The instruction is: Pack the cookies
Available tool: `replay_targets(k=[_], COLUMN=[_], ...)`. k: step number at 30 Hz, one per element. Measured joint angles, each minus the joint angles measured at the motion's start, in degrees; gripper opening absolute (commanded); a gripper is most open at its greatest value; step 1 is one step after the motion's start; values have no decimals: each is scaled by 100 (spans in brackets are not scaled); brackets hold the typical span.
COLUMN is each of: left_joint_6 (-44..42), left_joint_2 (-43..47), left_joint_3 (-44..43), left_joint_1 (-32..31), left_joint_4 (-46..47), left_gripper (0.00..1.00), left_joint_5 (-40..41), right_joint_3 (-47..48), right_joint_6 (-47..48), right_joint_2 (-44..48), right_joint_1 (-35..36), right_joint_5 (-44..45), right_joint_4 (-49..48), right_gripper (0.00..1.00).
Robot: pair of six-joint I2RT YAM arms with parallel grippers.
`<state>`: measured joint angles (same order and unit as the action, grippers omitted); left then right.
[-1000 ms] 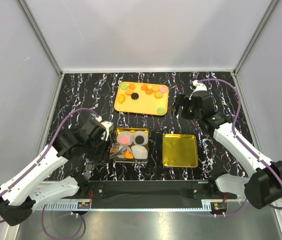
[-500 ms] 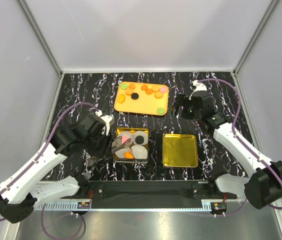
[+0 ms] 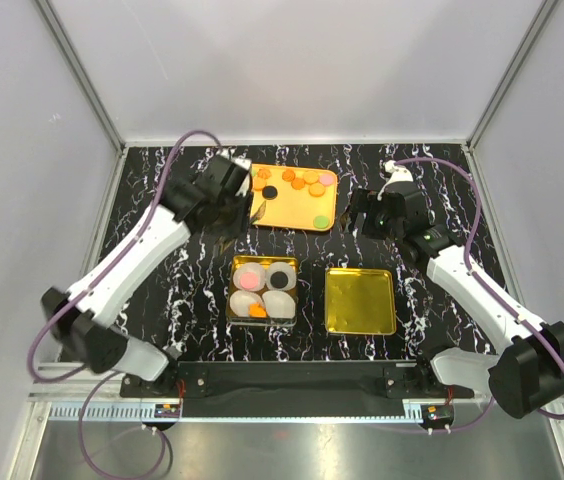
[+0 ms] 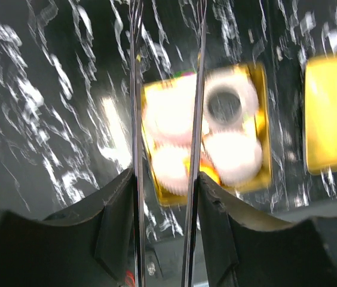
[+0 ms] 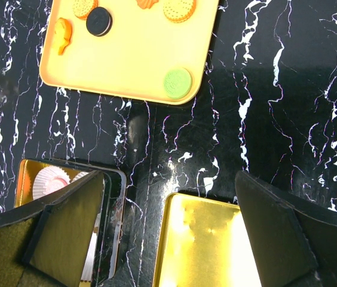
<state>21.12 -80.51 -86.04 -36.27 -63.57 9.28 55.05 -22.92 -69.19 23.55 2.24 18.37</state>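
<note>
Several cookies (image 3: 302,181) lie on the orange tray (image 3: 287,208), among them a black one (image 3: 271,192) and a green one (image 3: 321,219). A gold tin (image 3: 234,290) holds white paper cups with a pink (image 3: 250,279), a black (image 3: 280,278) and an orange cookie (image 3: 258,311). My left gripper (image 3: 242,210) is at the tray's left edge, shut on thin metal tongs (image 4: 137,119) whose two blades run between its fingers. The blurred left wrist view shows the tin (image 4: 259,179). My right gripper (image 3: 362,215) hangs open and empty right of the tray, as the right wrist view (image 5: 168,233) shows.
A gold lid (image 3: 360,300) lies right of the tin, also under my right gripper (image 5: 204,251). White walls and metal posts bound the black marbled table (image 3: 162,180). The right wrist view shows the tray's corner (image 5: 132,60) with the green cookie (image 5: 177,82).
My left arm has swung from the tin at the front to the tray's left edge at the back, tongs still held. The right arm has not moved.
</note>
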Motion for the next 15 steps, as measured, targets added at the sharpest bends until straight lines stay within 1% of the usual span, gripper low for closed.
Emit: replay_targets(k=[4, 8, 11, 15], left_joint_6=[-280, -492, -619, -726], left_joint_2=[-977, -1759, -2201, -2577], left_joint_3=[-778, -1362, -1694, -1919], left_joint_1=[267, 490, 662, 804], left_joint_4=[243, 378, 431, 603], left_gripper=[47, 47, 46, 46], left_joint_5=[201, 260, 254, 157], right_joint_3=[0, 0, 0, 0], right_joint_6=[0, 0, 0, 0], right_joint_2=[2, 2, 2, 2], right_joint_1=[0, 0, 0, 0], right_joint_5=[-33, -42, -39, -39], right_joint_4=[0, -2, 0, -2], right_gripper=[100, 100, 100, 100])
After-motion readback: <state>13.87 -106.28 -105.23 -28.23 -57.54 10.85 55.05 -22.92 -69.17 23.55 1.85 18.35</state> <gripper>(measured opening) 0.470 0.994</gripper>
